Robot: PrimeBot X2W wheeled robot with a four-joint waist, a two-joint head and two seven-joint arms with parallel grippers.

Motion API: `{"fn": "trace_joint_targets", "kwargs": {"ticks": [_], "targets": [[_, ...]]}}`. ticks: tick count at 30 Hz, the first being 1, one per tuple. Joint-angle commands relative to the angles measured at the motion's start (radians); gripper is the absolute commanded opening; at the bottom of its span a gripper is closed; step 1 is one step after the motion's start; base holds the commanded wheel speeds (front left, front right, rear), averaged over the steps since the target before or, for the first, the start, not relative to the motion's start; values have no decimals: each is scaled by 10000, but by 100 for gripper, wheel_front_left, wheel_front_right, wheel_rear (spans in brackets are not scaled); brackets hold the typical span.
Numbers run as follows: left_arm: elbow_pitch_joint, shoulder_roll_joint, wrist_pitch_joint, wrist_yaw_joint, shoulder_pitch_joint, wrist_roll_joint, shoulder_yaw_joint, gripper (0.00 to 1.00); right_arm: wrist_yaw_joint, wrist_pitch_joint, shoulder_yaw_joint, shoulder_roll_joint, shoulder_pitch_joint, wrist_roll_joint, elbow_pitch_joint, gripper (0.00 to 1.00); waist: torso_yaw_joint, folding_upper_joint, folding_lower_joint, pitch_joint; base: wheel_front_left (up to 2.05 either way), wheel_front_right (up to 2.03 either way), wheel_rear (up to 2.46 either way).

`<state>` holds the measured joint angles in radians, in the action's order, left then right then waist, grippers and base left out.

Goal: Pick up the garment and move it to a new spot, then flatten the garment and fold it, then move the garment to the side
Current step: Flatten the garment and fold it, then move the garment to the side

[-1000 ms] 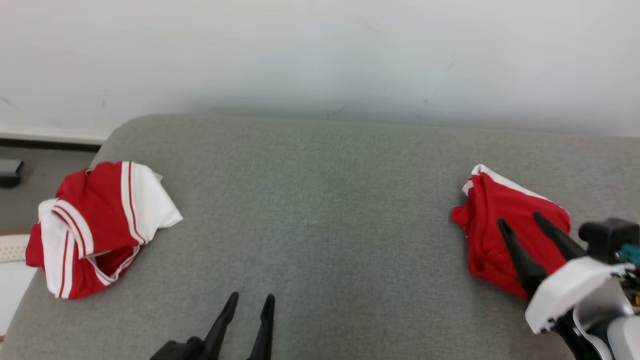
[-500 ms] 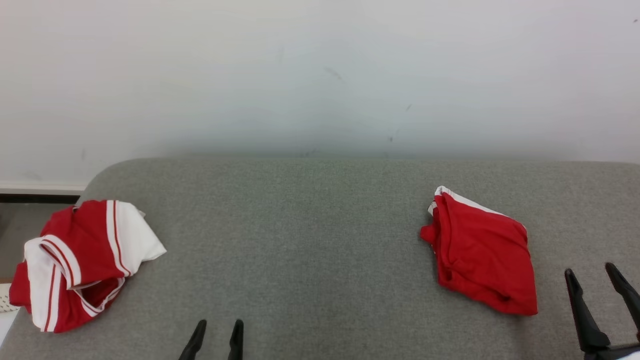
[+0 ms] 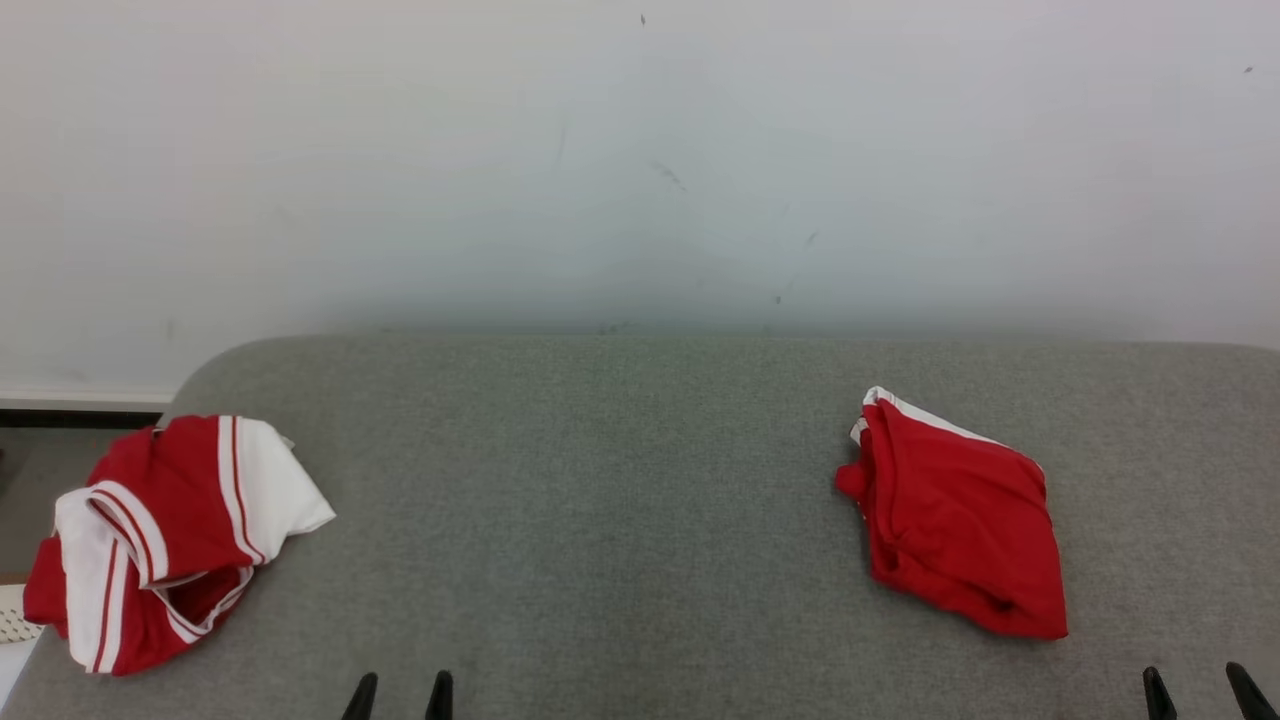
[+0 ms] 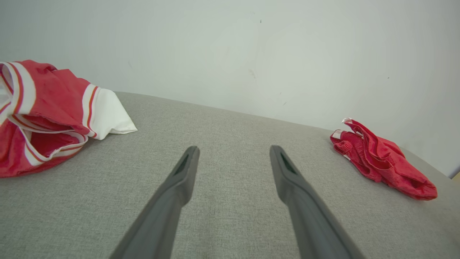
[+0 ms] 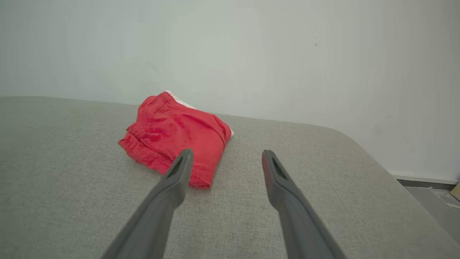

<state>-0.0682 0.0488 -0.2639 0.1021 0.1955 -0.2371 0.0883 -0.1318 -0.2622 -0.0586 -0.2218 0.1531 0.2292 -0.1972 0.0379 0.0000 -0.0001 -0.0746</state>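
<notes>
A folded red garment (image 3: 955,525) with a white edge lies on the right of the grey cushioned surface (image 3: 600,500). A crumpled red and white striped garment (image 3: 165,535) lies at the surface's left end. My left gripper (image 3: 400,695) is open at the bottom edge, only its fingertips showing, well apart from both garments. My right gripper (image 3: 1200,690) is open at the lower right, just near of the folded garment and not touching it. In the right wrist view the folded garment (image 5: 176,136) lies ahead, left of the open right gripper (image 5: 225,154). The open left gripper (image 4: 233,151) holds nothing.
A white wall (image 3: 640,150) rises directly behind the surface. The surface's rounded left corner drops to the floor (image 3: 40,470). In the right wrist view its right end curves down to the floor (image 5: 431,194). Bare grey fabric stretches between the two garments.
My right gripper has drawn back from over the folded red garment to the bottom edge. The left gripper has drawn back too. The head camera has tilted up, shifting the whole picture down.
</notes>
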Motion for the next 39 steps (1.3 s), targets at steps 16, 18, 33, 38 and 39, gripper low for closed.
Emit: {"fn": "trace_joint_targets", "kwargs": {"ticks": [16, 18, 33, 38, 39], "targets": [[8, 34, -5, 60, 113, 88, 51, 100, 25, 119, 657, 134, -568, 2562, -844, 100, -4, 0, 1, 230, 0, 0, 0], [-10, 34, -5, 72, 34, 116, 129, 100, 25, 709, 796, -54, -989, 3673, -1139, 100, 40, 0, 1, 363, 0, 0, 0], [-212, 33, -5, 174, -982, 147, 837, 100, 24, 6228, 494, -1453, -4574, 6746, -3259, 100, 1415, 0, 1, 2066, 0, 0, 0], [-187, 33, -5, 87, -1207, -22, 1052, 100, 24, 6943, 287, -1417, -5230, 6918, -4082, 100, 1883, 0, 1, 2426, 0, 0, 0], [-184, 34, -5, 68, -1222, -39, 1079, 100, 24, 7014, 213, -1367, -5322, 6958, -4258, 100, 1936, 0, 1, 2467, 0, 0, 0]]}}
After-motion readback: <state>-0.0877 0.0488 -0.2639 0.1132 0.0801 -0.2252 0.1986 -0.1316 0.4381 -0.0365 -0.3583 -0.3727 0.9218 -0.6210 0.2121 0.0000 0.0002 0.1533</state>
